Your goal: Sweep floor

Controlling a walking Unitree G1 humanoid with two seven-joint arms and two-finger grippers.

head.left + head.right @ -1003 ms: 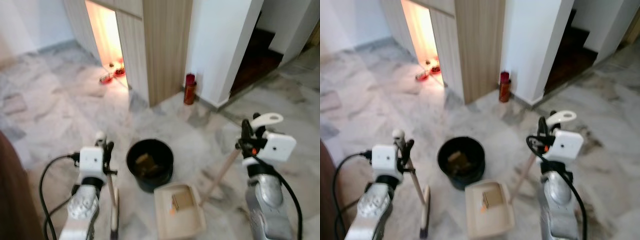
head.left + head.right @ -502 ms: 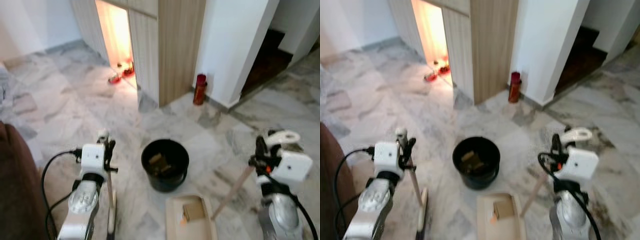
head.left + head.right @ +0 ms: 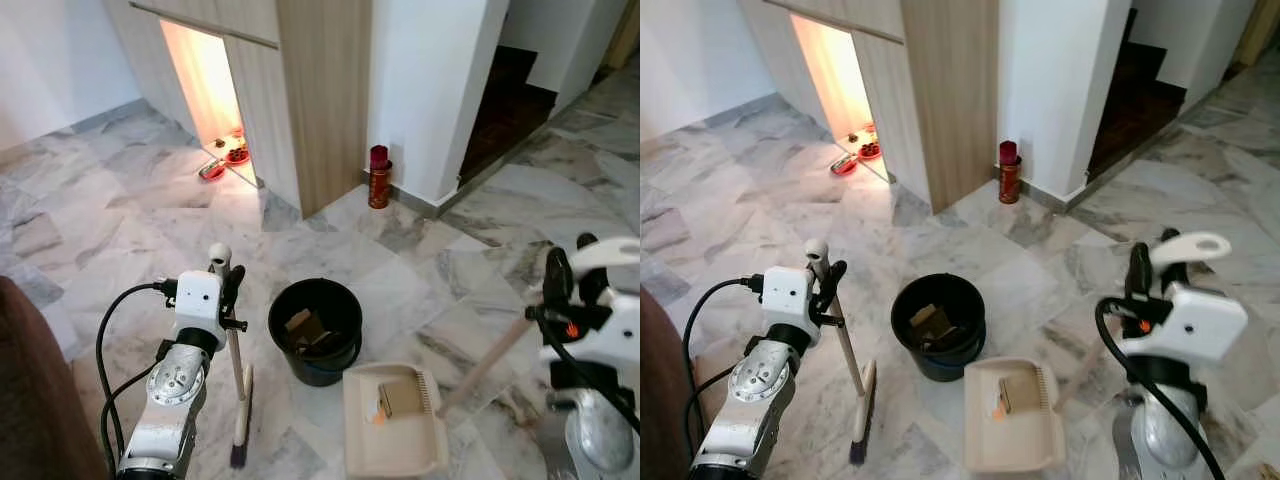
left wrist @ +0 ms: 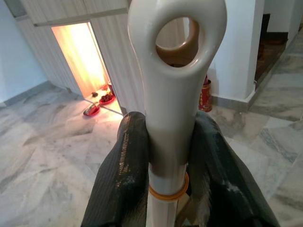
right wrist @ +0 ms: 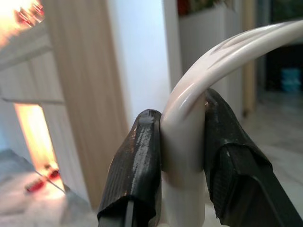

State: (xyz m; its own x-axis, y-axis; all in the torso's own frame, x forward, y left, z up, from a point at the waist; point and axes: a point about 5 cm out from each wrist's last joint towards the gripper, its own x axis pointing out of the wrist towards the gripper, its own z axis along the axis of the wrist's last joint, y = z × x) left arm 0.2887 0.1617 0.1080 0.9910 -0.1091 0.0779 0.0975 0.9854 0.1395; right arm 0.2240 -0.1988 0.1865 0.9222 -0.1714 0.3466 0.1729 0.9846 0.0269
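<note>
The left gripper (image 3: 226, 283) is clenched on the broom (image 3: 238, 380) just below the white loop at the handle's top; in the left wrist view both black fingers (image 4: 124, 175) press against the handle, with an orange ring right under them. The broom stands nearly upright on the marble floor (image 3: 120, 220), its brush end down beside the left arm and to the left of the bucket (image 3: 316, 331). The right gripper (image 3: 566, 283) grasps the dustpan handle (image 3: 490, 362) at its curved white top; in the right wrist view the fingers (image 5: 137, 161) clamp that curve from both sides. The handle slants down from the gripper to the dustpan (image 3: 393, 425), which lies flat on the floor just in front of the bucket, touching or nearly touching it. The beige dustpan holds a brown cardboard-like piece and a small orange scrap. The black bucket holds several brown scraps. Farther off, a red can (image 3: 379, 177) stands against the white wall beside a wooden cabinet (image 3: 320, 90), and red bowls (image 3: 225, 162) lie on the floor in a lit opening.
</note>
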